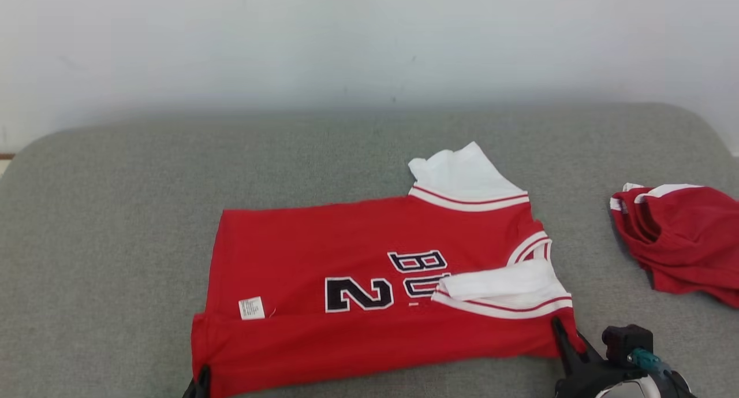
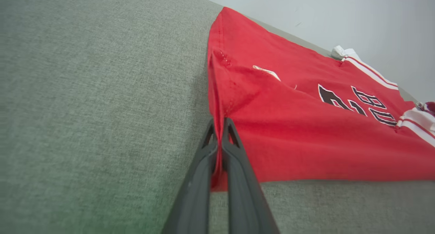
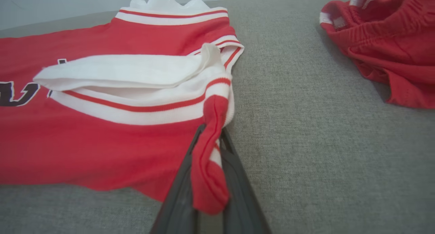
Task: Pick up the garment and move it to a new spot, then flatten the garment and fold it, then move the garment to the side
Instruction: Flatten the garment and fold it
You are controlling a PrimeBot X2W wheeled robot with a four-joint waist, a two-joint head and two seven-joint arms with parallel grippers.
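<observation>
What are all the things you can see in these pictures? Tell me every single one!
jersey: 1, red with white trim and black letters, partly folded in the middle of the cushion
label: 1, white, on the jersey near its left end
other garment: 1, red with white trim, bunched up at the cushion's right edge
cushion: 1, grey, under everything
wall: 1, pale, behind the cushion
left gripper: 1, dark, shut on the jersey's near left corner
right gripper: 1, dark, shut on the jersey's near right corner
</observation>
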